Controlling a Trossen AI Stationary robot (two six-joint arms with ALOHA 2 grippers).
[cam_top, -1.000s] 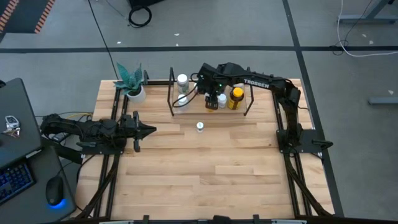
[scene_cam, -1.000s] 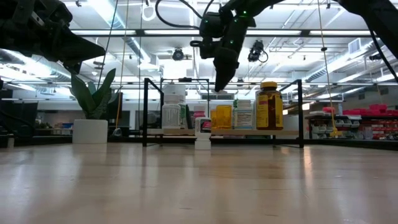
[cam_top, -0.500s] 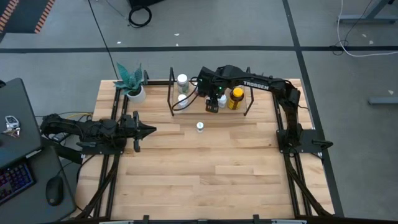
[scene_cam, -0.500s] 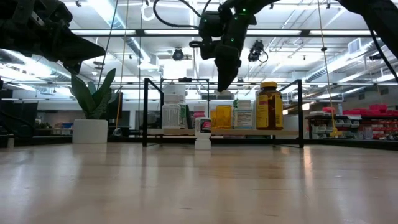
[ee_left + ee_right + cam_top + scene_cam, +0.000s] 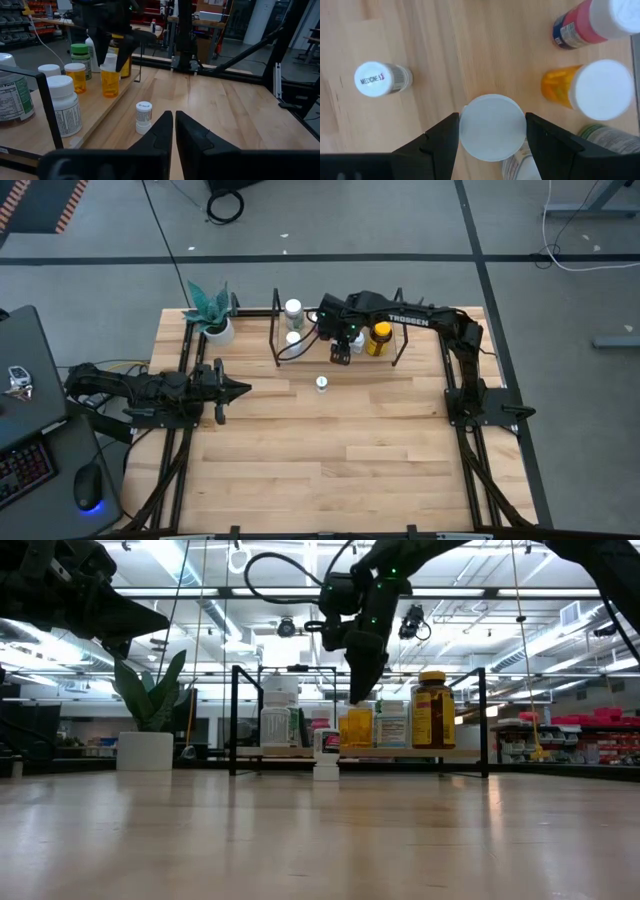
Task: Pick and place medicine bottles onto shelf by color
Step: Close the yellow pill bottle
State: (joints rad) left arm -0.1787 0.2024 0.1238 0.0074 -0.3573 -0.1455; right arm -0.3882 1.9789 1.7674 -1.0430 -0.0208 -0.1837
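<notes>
- Standing alone on the bare tabletop [image 5: 330,450], just in front of the shelf [image 5: 300,356], is a small white bottle [image 5: 321,383] (its cap reads "MEDICINE" in the right wrist view), touched by neither arm.
- The left gripper [image 5: 238,389] hangs over the tabletop's left side, well apart from the shelf, pointing toward the small white bottle, its jaws clenched together on nothing.
- The right gripper [image 5: 341,356] hangs over the front edge of the shelf, jaws part open around the cap of a white-capped orange bottle [image 5: 493,127], not yet gripping it; in the left wrist view its orange body sits at the board's front edge.
- On the shelf just beside it stand another orange bottle [image 5: 590,90] and a pink bottle [image 5: 590,22], both white-capped.
- Farther right on the shelf stands a big amber bottle [image 5: 379,337] with a yellow cap.
- Toward the shelf's left end stand larger white-capped bottles [image 5: 293,310].
- A potted plant [image 5: 212,315] sits at the tabletop's far left corner.
</notes>
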